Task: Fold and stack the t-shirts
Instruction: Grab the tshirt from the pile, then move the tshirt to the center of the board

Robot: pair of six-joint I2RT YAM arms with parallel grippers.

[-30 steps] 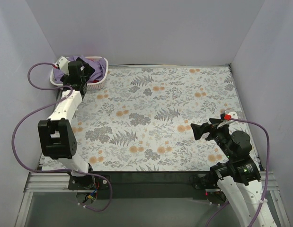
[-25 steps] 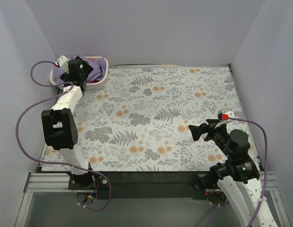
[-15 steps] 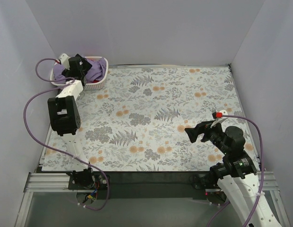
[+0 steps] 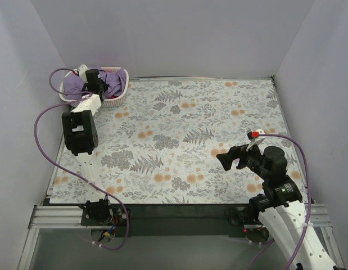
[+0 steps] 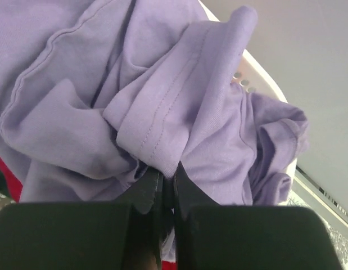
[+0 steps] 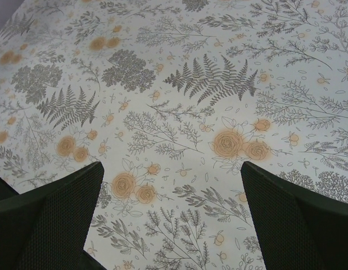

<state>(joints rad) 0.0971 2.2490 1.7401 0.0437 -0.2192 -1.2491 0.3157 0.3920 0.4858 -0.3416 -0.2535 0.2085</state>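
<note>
Far forward, left hand (image 5: 168,175) pinches lavender t-shirt (image 5: 162,107).

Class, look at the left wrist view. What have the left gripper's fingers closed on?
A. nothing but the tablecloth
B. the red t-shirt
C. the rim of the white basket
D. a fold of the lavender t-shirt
D: the left gripper has its jaws pressed together on a bunched fold of the lavender t-shirt, which lies heaped in the white basket.
</note>
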